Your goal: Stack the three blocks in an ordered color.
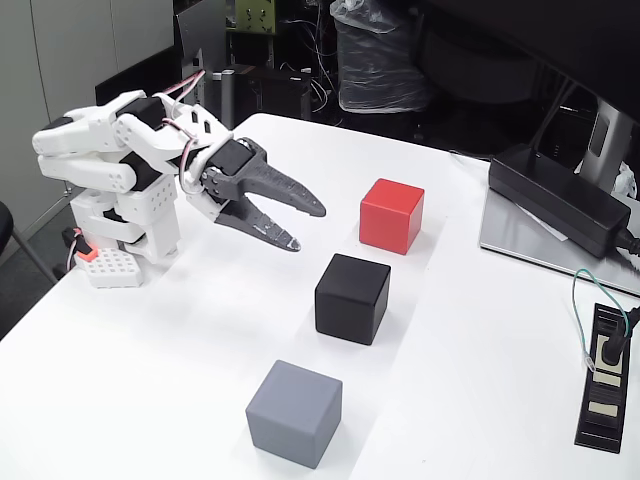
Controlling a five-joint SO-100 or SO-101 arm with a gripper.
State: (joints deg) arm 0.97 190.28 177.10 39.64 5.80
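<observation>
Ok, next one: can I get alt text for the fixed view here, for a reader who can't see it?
Three separate cubes sit unstacked in a diagonal line on a white table: red block farthest, black block in the middle, grey block nearest. At left, a white arm's open gripper points toward them, touching none. A long black power brick lies at right.

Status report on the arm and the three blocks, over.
Gripper open, empty, above the table. Red block, black block, grey block in a diagonal row, unstacked. Path clear.
</observation>
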